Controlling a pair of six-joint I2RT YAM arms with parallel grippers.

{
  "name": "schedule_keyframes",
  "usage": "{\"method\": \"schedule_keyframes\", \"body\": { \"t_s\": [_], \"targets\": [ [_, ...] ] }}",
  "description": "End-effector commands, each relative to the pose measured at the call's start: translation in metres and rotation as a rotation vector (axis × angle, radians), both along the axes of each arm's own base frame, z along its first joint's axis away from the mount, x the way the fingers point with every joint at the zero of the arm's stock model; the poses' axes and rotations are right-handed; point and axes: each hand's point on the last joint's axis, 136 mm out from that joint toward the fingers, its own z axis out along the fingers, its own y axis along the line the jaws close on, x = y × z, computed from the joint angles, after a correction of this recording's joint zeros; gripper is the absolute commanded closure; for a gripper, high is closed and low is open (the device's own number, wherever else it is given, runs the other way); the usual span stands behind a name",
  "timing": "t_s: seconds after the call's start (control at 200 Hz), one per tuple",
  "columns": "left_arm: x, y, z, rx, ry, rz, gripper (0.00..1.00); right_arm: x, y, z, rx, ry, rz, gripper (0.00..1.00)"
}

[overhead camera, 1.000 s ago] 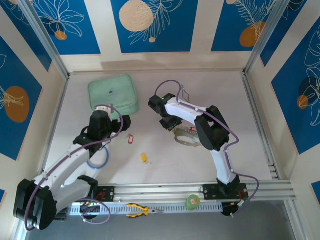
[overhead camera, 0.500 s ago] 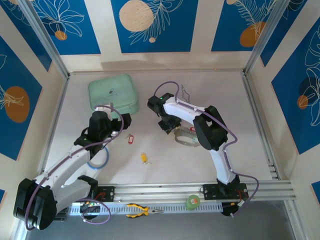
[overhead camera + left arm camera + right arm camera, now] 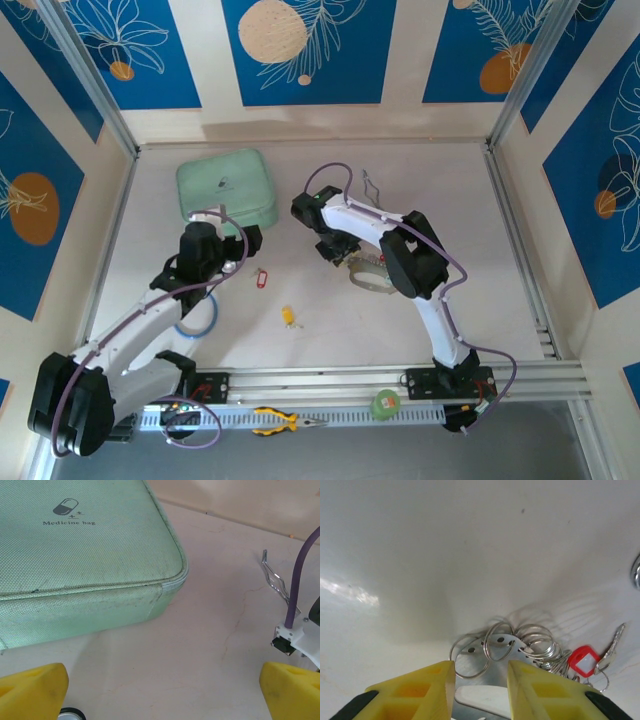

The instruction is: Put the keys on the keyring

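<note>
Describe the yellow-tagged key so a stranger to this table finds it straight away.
Start at the pale green medicine bag at the far left of the table. Come toward the front rail, past the red-tagged key; the yellow-tagged key lies alone just beyond. Its tag is yellow, its neighbour's red, and it is far smaller than the yellow-handled pliers off the table's front edge.

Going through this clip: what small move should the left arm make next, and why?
Probably swing the left gripper down over the loose red-tagged key lying just beside it. Its fingers stand wide open with nothing between them and point at the medicine bag, not the key. The right gripper brackets the keyring, so a key seems to be the missing piece.
</note>
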Motion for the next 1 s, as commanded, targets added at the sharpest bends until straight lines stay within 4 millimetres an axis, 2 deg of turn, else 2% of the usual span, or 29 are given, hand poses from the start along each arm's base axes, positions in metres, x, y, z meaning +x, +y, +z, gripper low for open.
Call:
{"method": "schedule_keyframes", "body": {
  "t_s": [0.0,0.49,0.78,0.99],
  "targets": [
    [0.006,-0.003,0.013,-0.004,-0.042,0.001,0.03,0.003,-0.001,0.002,-0.017,0.004,-0.013,0.67],
    [0.006,-0.003,0.008,0.0,-0.033,0.003,0.03,0.004,-0.025,-0.008,-0.071,0.03,-0.054,0.68],
    [0.005,-0.002,0.008,0.003,-0.037,0.005,0.03,0.001,-0.011,-0.009,-0.012,0.048,-0.051,0.66],
    [0.005,-0.001,0.007,0.005,-0.037,0.009,0.03,-0.002,-0.012,-0.014,-0.02,0.062,-0.052,0.66]
  ]
}}
